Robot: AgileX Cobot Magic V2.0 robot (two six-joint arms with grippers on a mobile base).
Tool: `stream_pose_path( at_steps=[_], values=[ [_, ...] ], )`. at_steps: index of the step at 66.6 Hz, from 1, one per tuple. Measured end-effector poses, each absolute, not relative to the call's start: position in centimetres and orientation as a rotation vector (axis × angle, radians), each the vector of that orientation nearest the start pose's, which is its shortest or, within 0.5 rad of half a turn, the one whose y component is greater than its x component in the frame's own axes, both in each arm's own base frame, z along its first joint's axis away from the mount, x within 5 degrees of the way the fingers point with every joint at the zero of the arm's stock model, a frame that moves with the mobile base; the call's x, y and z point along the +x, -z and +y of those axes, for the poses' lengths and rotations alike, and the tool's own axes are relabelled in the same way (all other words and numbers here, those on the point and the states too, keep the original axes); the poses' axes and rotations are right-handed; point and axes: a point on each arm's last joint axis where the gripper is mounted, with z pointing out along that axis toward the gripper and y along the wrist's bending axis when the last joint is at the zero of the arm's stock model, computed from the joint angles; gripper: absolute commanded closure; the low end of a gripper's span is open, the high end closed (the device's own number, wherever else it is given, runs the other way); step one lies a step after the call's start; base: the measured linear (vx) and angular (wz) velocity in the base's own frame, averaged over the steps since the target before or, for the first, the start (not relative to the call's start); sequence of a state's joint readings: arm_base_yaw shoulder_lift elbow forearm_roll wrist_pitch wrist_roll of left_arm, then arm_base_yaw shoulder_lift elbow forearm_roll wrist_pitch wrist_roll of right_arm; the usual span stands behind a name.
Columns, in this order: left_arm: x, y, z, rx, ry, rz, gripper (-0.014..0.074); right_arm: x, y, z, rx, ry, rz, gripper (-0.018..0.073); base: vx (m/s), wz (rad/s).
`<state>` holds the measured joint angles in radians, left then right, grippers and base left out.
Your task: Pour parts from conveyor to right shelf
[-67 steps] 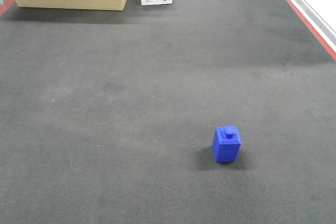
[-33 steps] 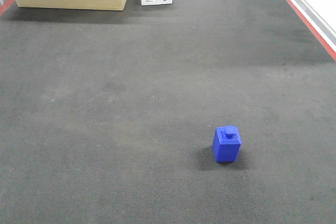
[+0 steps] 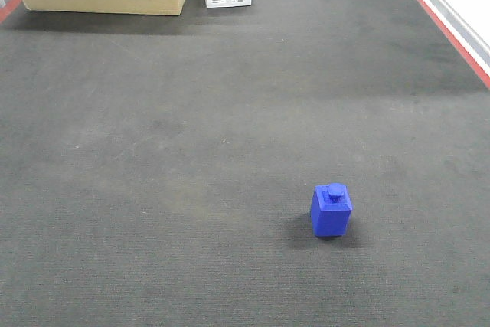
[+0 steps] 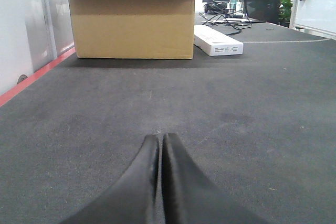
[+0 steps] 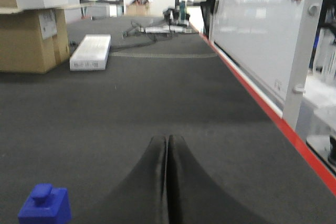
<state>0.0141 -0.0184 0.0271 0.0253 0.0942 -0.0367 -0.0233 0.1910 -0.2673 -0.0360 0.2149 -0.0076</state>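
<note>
Change: none; we find the blue block [image 3: 331, 210] unmoved on the conveyor [image 3: 153, 128].
Bearing: just left of our right claw [image 5: 167, 139], likely the nearer arm.
Claws: right claw and left claw [image 4: 159, 138] both closed, empty.

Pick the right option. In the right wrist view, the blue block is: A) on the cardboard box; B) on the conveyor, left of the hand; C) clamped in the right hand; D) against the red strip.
B: the blue block stands on the conveyor, left of the shut right hand and apart from it.
</note>
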Motion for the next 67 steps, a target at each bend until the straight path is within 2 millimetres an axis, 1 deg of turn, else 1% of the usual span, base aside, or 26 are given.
stream_pose_path(
  at_steps=[5, 10, 13, 20, 30, 47, 52, 59, 67],
  values=[
    [5.6, -19.6, 0.1, -0.022, -0.004, 1.586, 0.0603, 7.4, -28.4, -0.3, -0.004, 0.051, 1.719, 0.0568, 0.00, 0.00],
    [5.6, -19.6, 0.1, -0.022, -0.004, 1.586, 0.0603, 8.4, -28.7, -0.2, 0.014, 0.022, 1.822, 0.0568, 0.00, 0.00],
    [5.6, -19.6, 0.1, -0.022, -0.004, 1.586, 0.0603, 9.0, -28.9, -0.2, 0.024, 0.005, 1.873, 0.0568, 0.00, 0.00],
    [5.6, -19.6, 0.1, -0.022, -0.004, 1.586, 0.0603, 10.1, -28.4, -0.1, 0.043, -0.025, 1.962, 0.0568, 0.00, 0.00],
    [5.6, -19.6, 0.1, -0.022, -0.004, 1.586, 0.0603, 10.9, -27.7, -0.1, 0.049, -0.032, 2.025, 0.0568, 0.00, 0.00],
    [5.6, -19.6, 0.1, -0.022, -0.004, 1.586, 0.0603, 10.9, -27.5, 0.0, 0.051, -0.036, 2.053, 0.0558, 0.00, 0.00],
    [5.6, -19.6, 0.1, -0.022, -0.004, 1.586, 0.0603, 10.8, -27.3, 0.0, 0.046, -0.032, 2.072, 0.0537, 0.00, 0.00],
    [5.6, -19.6, 0.1, -0.022, -0.004, 1.586, 0.0603, 10.7, -27.3, 0.0, 0.036, -0.025, 2.099, 0.0473, 0.00, 0.00],
    [5.6, -19.6, 0.1, -0.022, -0.004, 1.586, 0.0603, 10.8, -27.7, 0.0, 0.032, -0.026, 2.136, 0.0347, 0.00, 0.00]
  ],
)
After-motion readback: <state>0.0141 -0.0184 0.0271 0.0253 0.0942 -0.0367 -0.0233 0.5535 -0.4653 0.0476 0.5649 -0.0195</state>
